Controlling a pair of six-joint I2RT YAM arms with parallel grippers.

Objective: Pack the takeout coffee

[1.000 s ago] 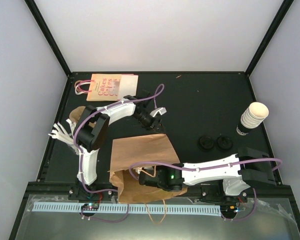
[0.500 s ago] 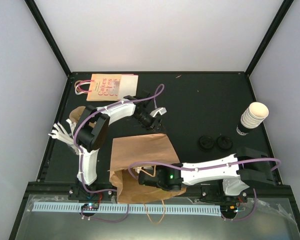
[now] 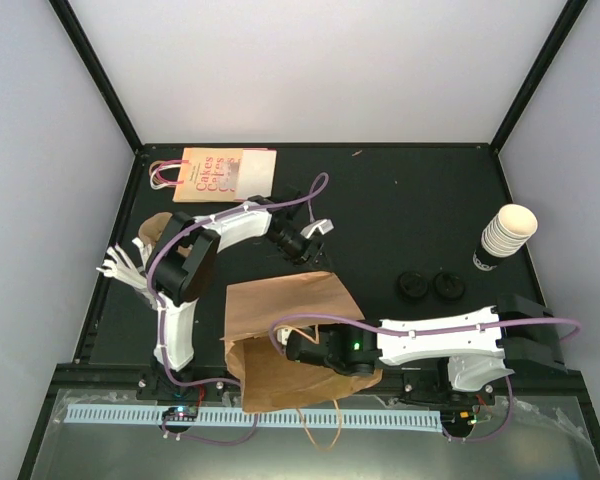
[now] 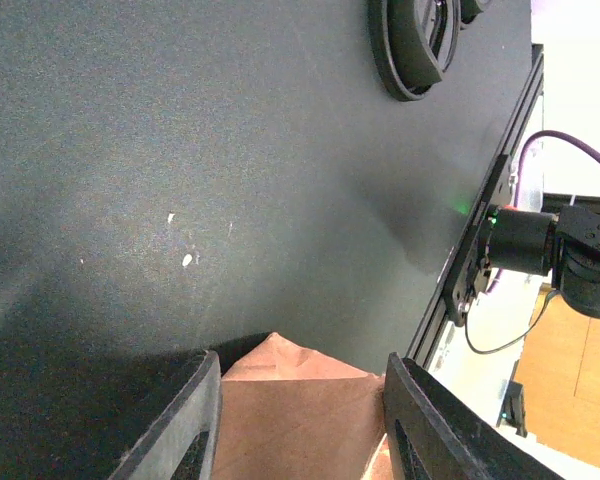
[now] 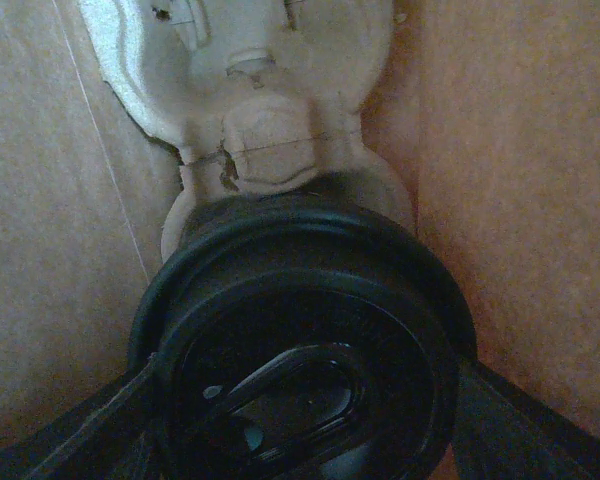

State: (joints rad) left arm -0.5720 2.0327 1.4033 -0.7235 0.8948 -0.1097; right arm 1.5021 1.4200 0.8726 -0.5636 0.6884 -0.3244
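A brown paper bag (image 3: 280, 300) lies on the black table with its mouth toward the near edge. My right gripper (image 3: 298, 348) reaches into that mouth. Inside, the takeout coffee (image 5: 300, 350) shows its round black lid, and my right gripper (image 5: 300, 420) is shut on the cup, a dark finger on each side. A pale moulded pulp tray (image 5: 250, 60) lies just beyond the cup, between the bag's walls (image 5: 520, 150). My left gripper (image 3: 320, 228) holds the bag's far corner. Between its fingers (image 4: 302, 358) that corner (image 4: 300, 430) shows, gripped.
A stack of lidless cream cups (image 3: 505, 235) stands at the right edge. Two loose black lids (image 3: 413, 287) (image 3: 448, 286) lie right of the bag; one lid (image 4: 410, 50) shows in the left wrist view. A printed paper bag (image 3: 215, 175) lies at the back left, white cutlery (image 3: 125, 268) at the left edge.
My right arm has shifted a little to the right while staying in the bag, and the bag's mouth has swung slightly with it. The left gripper has barely moved.
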